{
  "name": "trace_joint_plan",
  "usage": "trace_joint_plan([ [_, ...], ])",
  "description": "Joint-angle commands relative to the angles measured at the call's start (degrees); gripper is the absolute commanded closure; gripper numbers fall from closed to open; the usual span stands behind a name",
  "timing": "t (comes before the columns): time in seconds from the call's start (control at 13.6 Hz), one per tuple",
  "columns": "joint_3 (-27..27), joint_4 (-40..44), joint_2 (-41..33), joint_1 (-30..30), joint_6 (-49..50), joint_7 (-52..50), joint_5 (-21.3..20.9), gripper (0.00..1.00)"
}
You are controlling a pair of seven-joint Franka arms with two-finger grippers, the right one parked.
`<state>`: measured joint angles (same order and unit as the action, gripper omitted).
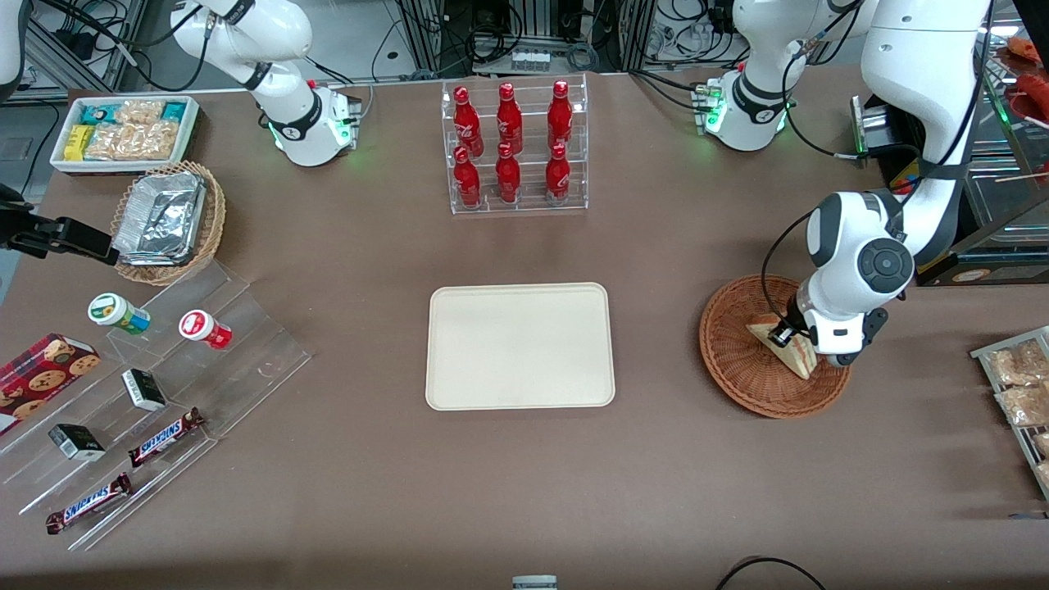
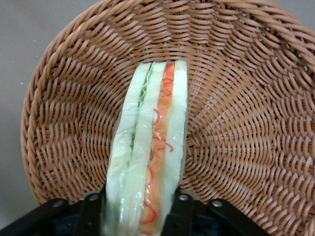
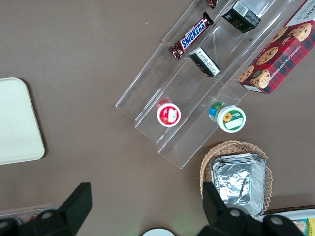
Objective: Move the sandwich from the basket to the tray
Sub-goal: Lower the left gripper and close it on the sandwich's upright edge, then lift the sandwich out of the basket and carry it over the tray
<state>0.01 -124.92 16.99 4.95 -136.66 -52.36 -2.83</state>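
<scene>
The sandwich (image 1: 788, 351) lies in the round reddish-brown basket (image 1: 737, 369), its wrapped wedge reaching toward the rim nearest the front camera. In the left wrist view the sandwich (image 2: 152, 142) shows its cut edge with green, yellow and red layers against the basket (image 2: 246, 98) weave. My gripper (image 1: 789, 332) is low over the basket, and its black fingers (image 2: 183, 210) press on both bread faces, so the gripper (image 2: 140, 216) is shut on the sandwich. The cream tray (image 1: 519, 345) lies flat at the table's middle, a short gap from the basket toward the parked arm's end.
A clear rack of red bottles (image 1: 515, 147) stands farther from the front camera than the tray. Snack packets on a wire rack (image 1: 1020, 385) sit at the working arm's end. A stepped acrylic display (image 1: 156, 385), a tan basket of foil trays (image 1: 168, 221) and a white bin (image 1: 123, 131) lie toward the parked arm's end.
</scene>
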Motion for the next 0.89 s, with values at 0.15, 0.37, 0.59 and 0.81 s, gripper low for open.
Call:
trace_joint_plan([
  [0.15, 0.2, 4.7, -2.6, 0.6, 10.1, 0.1, -0.5, 1.0],
  [0.37, -1.6, 13.6, -3.0, 1.5, 23.2, 0.5, -0.6, 1.0],
  [0.59, -4.3, 17.6, -3.6, 6.8, 28.4, 0.8, -0.6, 1.0],
  [0.81, -5.0, 21.5, -2.9, 15.7, 28.7, 1.7, -0.5, 1.0],
])
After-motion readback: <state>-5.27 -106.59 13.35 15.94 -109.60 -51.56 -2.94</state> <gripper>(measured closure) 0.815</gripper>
